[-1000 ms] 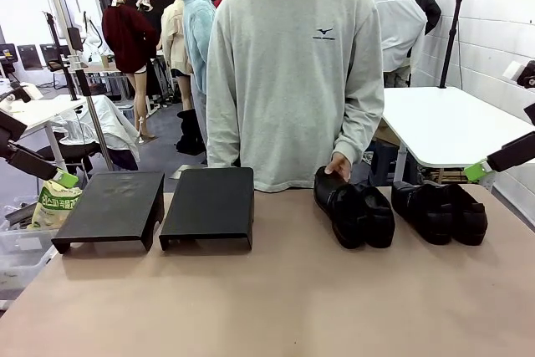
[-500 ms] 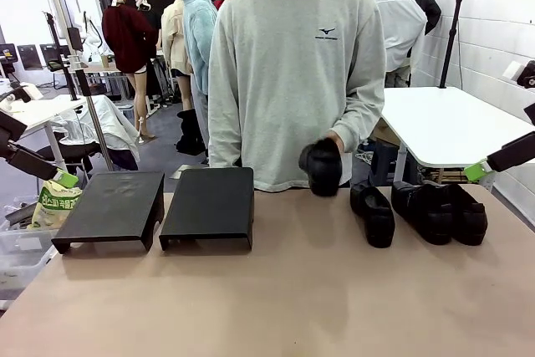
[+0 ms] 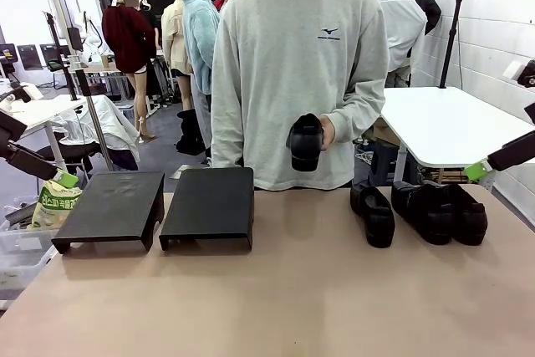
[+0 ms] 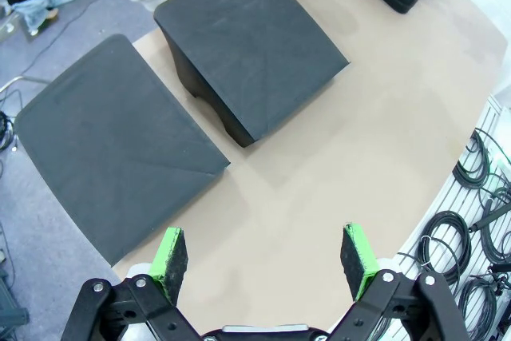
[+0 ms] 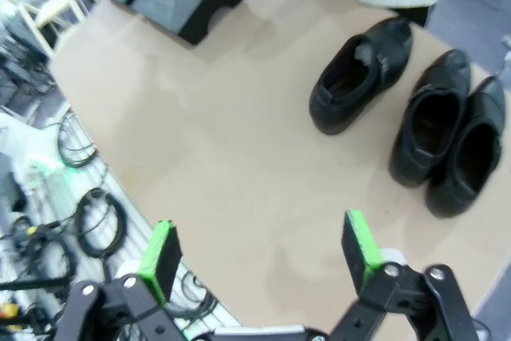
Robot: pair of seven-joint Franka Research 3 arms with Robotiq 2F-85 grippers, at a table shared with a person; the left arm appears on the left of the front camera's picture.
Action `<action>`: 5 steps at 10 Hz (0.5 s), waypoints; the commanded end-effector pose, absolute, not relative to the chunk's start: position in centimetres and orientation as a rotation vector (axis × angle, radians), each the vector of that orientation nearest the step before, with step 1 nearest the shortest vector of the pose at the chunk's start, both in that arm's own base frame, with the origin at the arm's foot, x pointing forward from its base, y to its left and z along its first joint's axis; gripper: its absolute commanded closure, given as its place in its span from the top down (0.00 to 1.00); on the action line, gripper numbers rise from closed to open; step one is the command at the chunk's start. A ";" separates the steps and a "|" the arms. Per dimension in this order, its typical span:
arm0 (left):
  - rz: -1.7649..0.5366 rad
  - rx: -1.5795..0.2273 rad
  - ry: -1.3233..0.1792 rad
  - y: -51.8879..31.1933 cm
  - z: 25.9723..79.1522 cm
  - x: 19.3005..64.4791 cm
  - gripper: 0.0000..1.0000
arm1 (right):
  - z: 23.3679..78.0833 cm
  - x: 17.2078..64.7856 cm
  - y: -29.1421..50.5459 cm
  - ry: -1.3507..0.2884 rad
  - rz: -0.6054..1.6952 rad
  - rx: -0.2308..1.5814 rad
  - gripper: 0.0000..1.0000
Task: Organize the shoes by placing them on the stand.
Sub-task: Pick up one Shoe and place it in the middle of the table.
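The front view looks from the near edge of the counter (image 3: pixel 292 290) straight across to the person (image 3: pixel 292 64) at the far side. Each wrist view looks steeply down from close above: the left over the stand (image 4: pixel 247 53), the right over the shoes (image 5: pixel 359 77). Both share the counter's middle.

Looks like a robotics lab: coiled cables (image 4: pixel 449 233) hang just beside the left claw (image 4: pixel 267 255), white worktables (image 3: pixel 443 123) farther off.
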State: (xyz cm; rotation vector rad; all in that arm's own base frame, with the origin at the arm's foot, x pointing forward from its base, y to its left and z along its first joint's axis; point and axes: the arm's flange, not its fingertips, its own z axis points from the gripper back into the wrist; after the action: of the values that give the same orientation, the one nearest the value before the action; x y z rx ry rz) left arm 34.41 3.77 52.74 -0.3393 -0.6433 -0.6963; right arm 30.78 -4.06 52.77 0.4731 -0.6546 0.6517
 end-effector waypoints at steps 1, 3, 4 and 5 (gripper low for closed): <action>-0.711 -0.328 -0.638 4.1 52.6 34.4 1.00 | 54.5 33.9 -4.1 -0.582 0.633 0.439 1.00; -0.711 -0.328 -0.638 4.1 52.6 34.4 1.00 | 55.3 38.2 -4.6 -0.494 0.588 0.418 1.00; -0.711 -0.328 -0.638 4.1 52.6 34.4 1.00 | 55.0 40.2 -4.7 -0.463 0.551 0.383 1.00; -0.711 -0.328 -0.638 4.1 52.6 34.4 1.00 | 54.3 42.2 -5.0 -0.438 0.508 0.349 1.00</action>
State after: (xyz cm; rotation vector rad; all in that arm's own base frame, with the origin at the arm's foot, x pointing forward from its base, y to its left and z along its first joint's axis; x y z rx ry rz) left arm 34.44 3.76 52.70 -0.3385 -0.6415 -0.6961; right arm 40.38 -4.87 54.06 0.3688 -0.4902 0.5640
